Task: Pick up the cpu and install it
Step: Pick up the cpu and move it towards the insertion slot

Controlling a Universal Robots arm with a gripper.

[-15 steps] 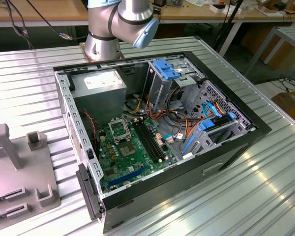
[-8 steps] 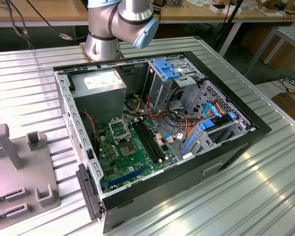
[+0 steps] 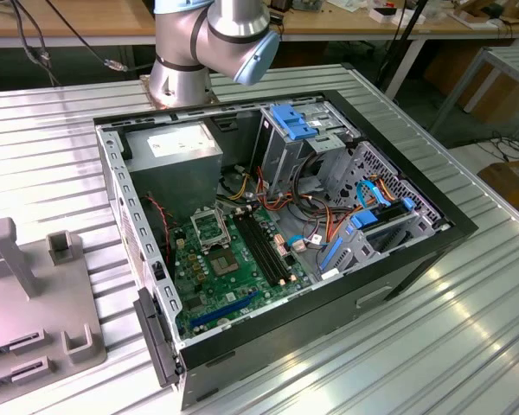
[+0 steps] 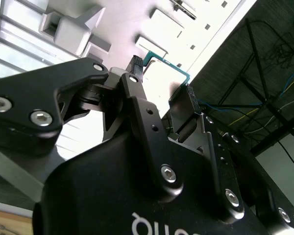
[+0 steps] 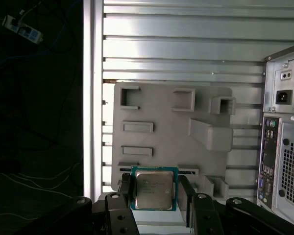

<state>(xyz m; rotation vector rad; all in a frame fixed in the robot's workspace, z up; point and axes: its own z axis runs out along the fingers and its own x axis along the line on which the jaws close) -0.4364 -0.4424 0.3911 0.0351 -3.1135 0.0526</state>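
Black pincer closed partway on small square green-edged cpu w/ silver-grey metal face, fingers on two opp. edges. Cpu held above grey plastic fixture tray on ribbed metal counter, near open PC case.

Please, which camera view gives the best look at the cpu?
The first wrist view: the cpu faces the camera, its whole silver face and green border visible between the fingers of the claw. The second wrist view gives just a thin green edge of it, seen side-on.
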